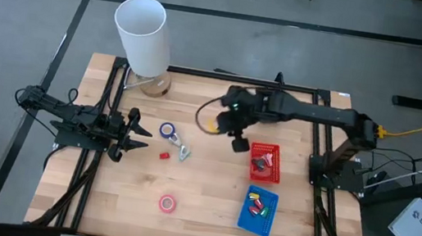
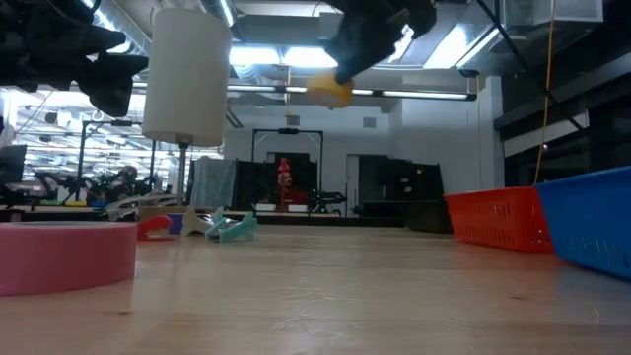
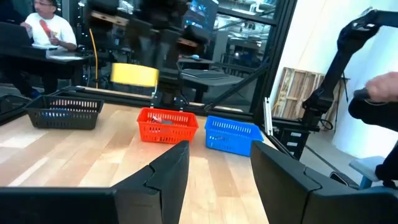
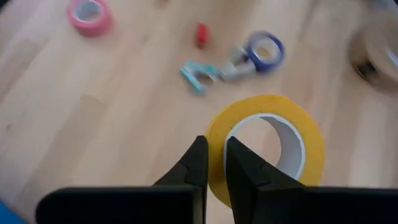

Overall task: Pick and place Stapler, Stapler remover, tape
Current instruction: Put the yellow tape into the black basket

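The left gripper (image 1: 141, 135) waits at the table's left edge, fingers apart and empty. Left on the table: a blue tape roll (image 1: 167, 130), a small red item (image 1: 163, 155), a teal-and-metal tool (image 1: 182, 152) and the pink tape roll (image 1: 167, 203). The right gripper (image 1: 238, 143), clamped on the yellow tape roll (image 4: 267, 146), hangs just beside the red basket (image 1: 265, 162). The blue basket (image 1: 258, 211) already holds items.

Bare wood between pink tape (image 1: 167, 203) and blue basket (image 1: 258, 211) lies open.
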You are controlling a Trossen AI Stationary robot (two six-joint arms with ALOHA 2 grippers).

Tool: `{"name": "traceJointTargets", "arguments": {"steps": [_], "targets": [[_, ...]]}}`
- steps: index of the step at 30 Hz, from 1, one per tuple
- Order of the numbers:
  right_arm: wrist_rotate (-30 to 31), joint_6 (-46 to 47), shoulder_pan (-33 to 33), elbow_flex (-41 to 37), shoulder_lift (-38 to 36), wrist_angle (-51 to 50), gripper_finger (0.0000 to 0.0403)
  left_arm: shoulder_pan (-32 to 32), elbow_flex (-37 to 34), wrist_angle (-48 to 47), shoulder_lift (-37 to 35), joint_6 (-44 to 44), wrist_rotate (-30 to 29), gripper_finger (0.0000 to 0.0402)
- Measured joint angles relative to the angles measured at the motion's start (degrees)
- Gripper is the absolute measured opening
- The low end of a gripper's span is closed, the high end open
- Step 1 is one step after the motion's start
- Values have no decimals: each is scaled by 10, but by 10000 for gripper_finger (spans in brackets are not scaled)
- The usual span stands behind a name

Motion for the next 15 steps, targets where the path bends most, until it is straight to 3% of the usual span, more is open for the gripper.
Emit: {"name": "traceJointTargets", "arguments": {"steps": [8,15], "targets": [[86,61,-56,-152,-129,70,32,0,0,0,0,0,0,169],[130,90,-110,-228,-204,79,32,0,0,-1,0,0,0,169]]}}
